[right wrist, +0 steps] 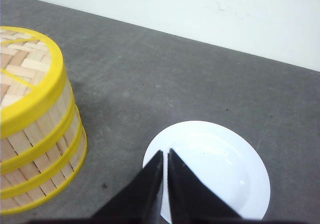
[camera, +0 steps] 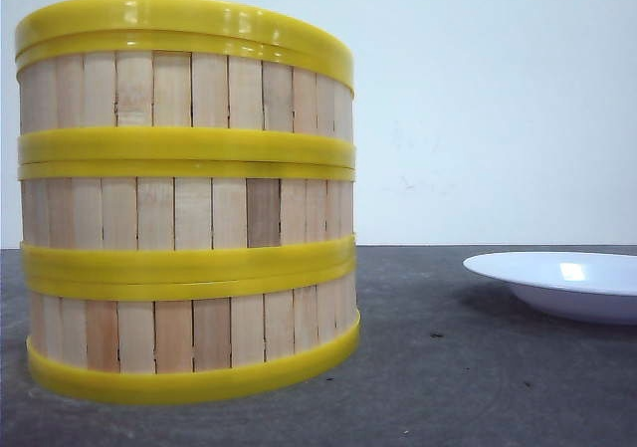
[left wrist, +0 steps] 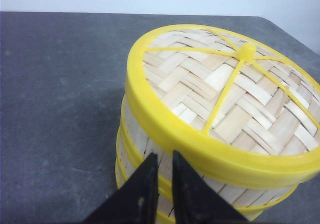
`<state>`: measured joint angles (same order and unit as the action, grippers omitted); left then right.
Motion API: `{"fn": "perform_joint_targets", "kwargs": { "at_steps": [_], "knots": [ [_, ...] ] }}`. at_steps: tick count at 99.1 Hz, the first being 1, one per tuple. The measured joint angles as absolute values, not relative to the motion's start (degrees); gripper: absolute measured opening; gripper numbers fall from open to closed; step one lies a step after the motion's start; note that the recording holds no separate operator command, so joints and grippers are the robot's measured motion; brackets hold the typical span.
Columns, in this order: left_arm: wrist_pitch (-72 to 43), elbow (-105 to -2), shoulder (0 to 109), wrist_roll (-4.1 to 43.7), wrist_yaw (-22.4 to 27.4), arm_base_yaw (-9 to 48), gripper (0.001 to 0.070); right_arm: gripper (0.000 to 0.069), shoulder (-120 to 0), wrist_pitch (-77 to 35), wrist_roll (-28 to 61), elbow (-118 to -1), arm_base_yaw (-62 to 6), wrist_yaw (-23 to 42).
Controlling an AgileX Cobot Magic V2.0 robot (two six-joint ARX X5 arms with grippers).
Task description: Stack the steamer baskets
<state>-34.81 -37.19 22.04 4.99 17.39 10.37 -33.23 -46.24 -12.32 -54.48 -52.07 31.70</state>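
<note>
Three steamer baskets (camera: 189, 208) stand stacked on the grey surface (camera: 448, 367), capped by the woven lid (left wrist: 225, 89).

The left pincer (left wrist: 165, 184) hovers just beside the stack's wall, its tips almost pressed together and pinching nothing. The right pincer (right wrist: 165, 179), likewise nearly closed and empty, hangs over the white plate (right wrist: 220, 169), which lies well apart from the stack. In the front view the lid shows only as a yellow rim and the plate is cut off. No writing can be read.
</note>
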Motion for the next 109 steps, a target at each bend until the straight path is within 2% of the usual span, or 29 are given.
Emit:
{"fn": "perform_joint_targets", "kwargs": {
  "at_steps": [39,47,63,80,95,109],
  "knots": [
    [-34.8,-37.2,22.0,5.0,17.1,10.4,0.0025,0.0008,-33.2,-46.2,-12.3,-54.5,-52.1,31.7],
    [-34.8,-37.2,22.0,3.6,14.5,10.4,0.0025,0.0008,-33.2,-46.2,-12.3,-54.5,-52.1,31.7],
    [-34.8,-37.2,21.9,2.4,6.1,9.7,0.0025,0.0008,-33.2,-46.2,-12.3,-54.5,-52.1,31.7],
    [-34.2,-36.0,20.5,2.3,1.2,6.3,0.0025,0.0008,-33.2,-46.2,-12.3,-54.5,-52.1,31.7],
    [-27.6,-29.7,17.1,2.0,-1.1,3.6,0.0025,0.0008,-33.2,-46.2,-12.3,-54.5,-52.1,31.7],
    [-18.1,-20.5,12.1,1.0,-1.1,1.9,0.0025,0.0008,-33.2,-46.2,-12.3,-54.5,-52.1,31.7]
  ]
}}
